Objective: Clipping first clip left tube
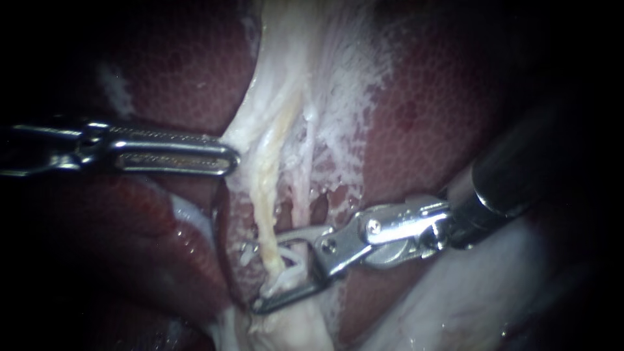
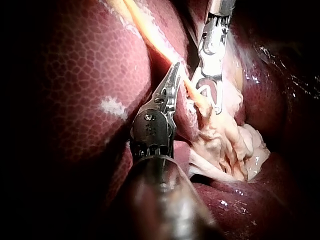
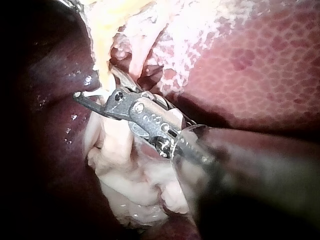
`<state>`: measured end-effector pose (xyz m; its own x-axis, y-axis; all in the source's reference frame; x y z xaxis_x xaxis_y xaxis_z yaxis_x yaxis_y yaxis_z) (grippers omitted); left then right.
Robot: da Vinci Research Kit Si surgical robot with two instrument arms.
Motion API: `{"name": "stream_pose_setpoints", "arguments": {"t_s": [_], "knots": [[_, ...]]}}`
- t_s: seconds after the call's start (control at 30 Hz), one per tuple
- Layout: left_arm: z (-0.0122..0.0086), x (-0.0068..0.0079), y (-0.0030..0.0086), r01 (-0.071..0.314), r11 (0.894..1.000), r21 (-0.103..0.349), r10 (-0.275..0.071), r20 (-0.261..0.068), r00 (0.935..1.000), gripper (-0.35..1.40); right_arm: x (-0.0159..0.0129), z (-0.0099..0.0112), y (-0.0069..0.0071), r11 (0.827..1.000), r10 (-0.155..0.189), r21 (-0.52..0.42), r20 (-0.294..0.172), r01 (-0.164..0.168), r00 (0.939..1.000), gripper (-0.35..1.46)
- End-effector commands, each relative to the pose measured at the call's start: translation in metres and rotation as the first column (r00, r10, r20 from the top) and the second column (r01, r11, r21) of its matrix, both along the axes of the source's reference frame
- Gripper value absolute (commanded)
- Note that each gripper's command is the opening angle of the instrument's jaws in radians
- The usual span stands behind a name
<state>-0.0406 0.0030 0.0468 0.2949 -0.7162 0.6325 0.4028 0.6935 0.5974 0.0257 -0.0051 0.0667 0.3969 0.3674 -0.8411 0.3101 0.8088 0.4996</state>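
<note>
Endoscope view shows the right instrument (image 1: 270,272) with its jaws spread on both sides of the left tube (image 1: 266,195). This tube is a yellowish cord that runs down the white tissue (image 1: 279,58) between the lobes of the liver (image 1: 422,117). Something white sits between the jaws, perhaps the clip (image 1: 290,272), but this is not sure. The left instrument (image 1: 227,156) has its jaws pressed together on the edge of the white tissue and seems to pull it aside. The risks from here are probably these. If the jaws close while they do not span the whole tube, the clip may hold only part of it. A thinner strand (image 1: 303,188) lies just beside the tube and could be caught too. If the left instrument loses its hold, the tube may shift out of the jaws. No container is in any view, so nothing is held in one.
</note>
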Motion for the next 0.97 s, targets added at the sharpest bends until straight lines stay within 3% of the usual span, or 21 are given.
{"name": "stream_pose_setpoints", "arguments": {"t_s": [0.03,0.07,0.17,0.23,0.97], "knots": [[0.0,0.0,0.0,0.0,1.0,0.0,0.0,0.0,1.0,-0.35,-0.0002,0.0,0.0,1.0,-0.008,0.013,0.001,0.008,1.0,0.44],[0.0,0.0,0.0,0.0,1.0,0.0,0.0,0.0,1.0,-0.35,-0.0004,0.0,0.0,1.0,-0.014,0.026,0.002,0.014,0.9999,0.34],[0.0,0.0,0.0,0.0,1.0,0.0,0.0,0.0,1.0,-0.35,-0.0011,0.0,0.0003,0.994,-0.057,0.092,0.002,0.057,0.9983,-0.17],[0.0,0.0,0.0,0.0,1.0,0.0,0.0,0.0,1.0,-0.35,-0.0013,0.0002,0.0005,0.99,-0.077,0.116,0.001,0.077,0.997,-0.35],[0.0,-0.0002,0.0,0.0,1.0,0.0,0.0,0.0,1.0,-0.35,-0.0016,0.0004,0.0006,0.989,-0.069,0.132,0.012,0.067,0.9975,-0.35]]}}
